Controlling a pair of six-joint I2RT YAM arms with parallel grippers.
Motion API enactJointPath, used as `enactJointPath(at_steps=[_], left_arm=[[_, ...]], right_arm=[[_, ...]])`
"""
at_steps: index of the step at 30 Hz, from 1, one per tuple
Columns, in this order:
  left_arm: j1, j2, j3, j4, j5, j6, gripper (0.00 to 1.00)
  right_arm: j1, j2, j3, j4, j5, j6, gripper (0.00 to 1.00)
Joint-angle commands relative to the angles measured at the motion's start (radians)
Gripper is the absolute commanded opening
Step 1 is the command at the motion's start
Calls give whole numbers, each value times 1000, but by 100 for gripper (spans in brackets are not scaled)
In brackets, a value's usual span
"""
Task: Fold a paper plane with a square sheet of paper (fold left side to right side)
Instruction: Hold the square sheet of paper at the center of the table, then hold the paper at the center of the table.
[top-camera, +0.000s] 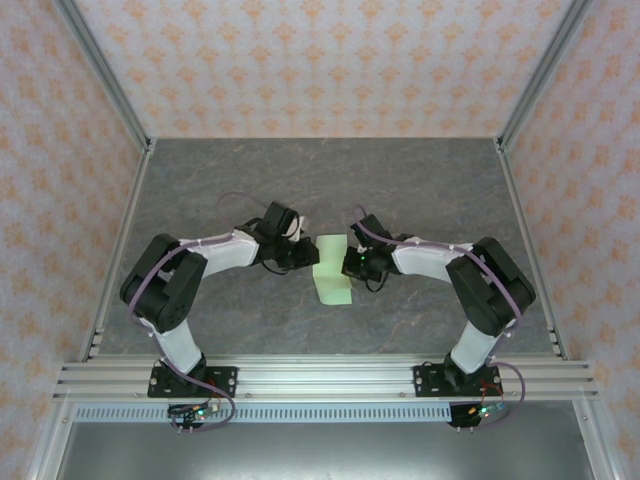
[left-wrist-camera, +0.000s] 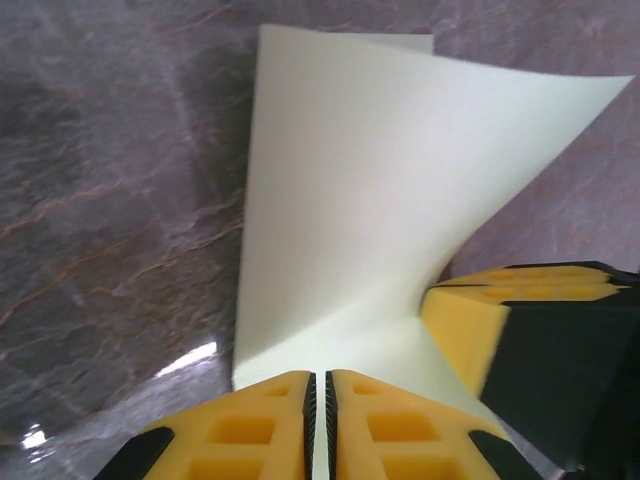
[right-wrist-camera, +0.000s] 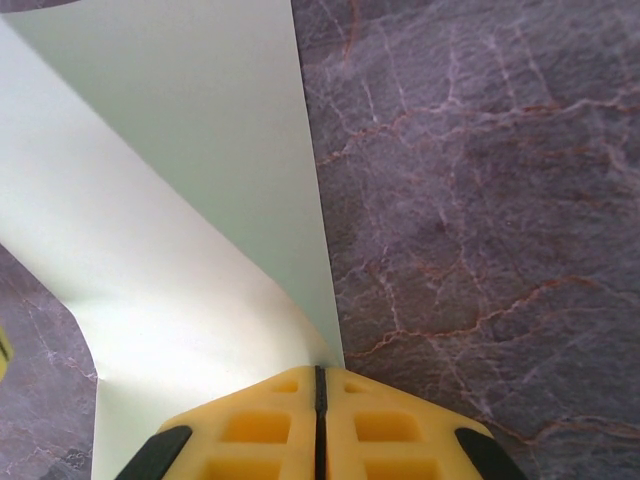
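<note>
The pale green square sheet of paper (top-camera: 333, 276) lies mid-table between both grippers, one side lifted and curling over the flat part. In the left wrist view the sheet (left-wrist-camera: 340, 200) rises as a curved flap, and my left gripper (left-wrist-camera: 320, 378) stands over its near edge with the jaws closed to a thin slit and paper showing below. The right gripper's yellow finger (left-wrist-camera: 470, 320) sits at the flap's lower right. In the right wrist view my right gripper (right-wrist-camera: 320, 368) is shut on the edge of the curled sheet (right-wrist-camera: 180, 200). From above, the left gripper (top-camera: 305, 256) and right gripper (top-camera: 349, 263) flank the paper.
The grey marbled table (top-camera: 300, 180) is walled by patterned panels with aluminium posts (top-camera: 105, 75) at the back corners. A metal rail (top-camera: 320, 378) with both arm bases runs along the near edge.
</note>
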Motion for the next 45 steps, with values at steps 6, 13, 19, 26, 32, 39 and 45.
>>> enactJointPath(at_steps=[6, 13, 19, 26, 32, 39, 45], left_arm=[[-10, 146, 133, 49, 32, -4, 15], [-10, 181, 128, -8, -69, 21, 15], [-11, 205, 108, -7, -74, 26, 15], [-11, 201, 64, -6, -85, 30, 15], [-24, 213, 59, 6, -85, 27, 15], [-40, 228, 73, 2, -88, 27, 15], [-51, 233, 80, 0, -88, 28, 15]], right_arm=[[8, 67, -30, -138, 83, -16, 9], [8, 68, -26, -151, 87, -21, 9], [10, 57, -29, -150, 78, -31, 9], [-27, -59, 5, -54, -33, -33, 10], [-80, -35, 112, -31, -102, -48, 10], [-82, 95, 232, -29, -89, -58, 10], [-82, 213, 294, -12, -117, -48, 10]])
